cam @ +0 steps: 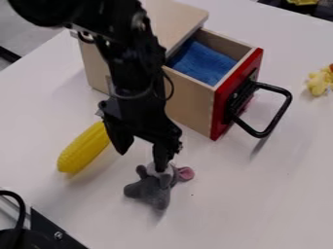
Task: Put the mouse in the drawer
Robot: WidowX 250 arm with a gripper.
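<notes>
Left of the drawer (224, 109), the arm (130, 53), cropped by the top edge, masks part of the box (96, 65). Below left of the drawer, the gripper (141, 162) covers the corn's (83, 150) upper end and part of the mouse's (153, 189) head. Inside the drawer, cloth (205, 63) conceals the floor. Right of the drawer, a yellow toy (318, 83) is cut off.

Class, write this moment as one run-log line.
fingers: open, at mouse | mouse: grey, on table | drawer: open, blue cloth inside | corn: on table | mouse in drawer: not yet
</notes>
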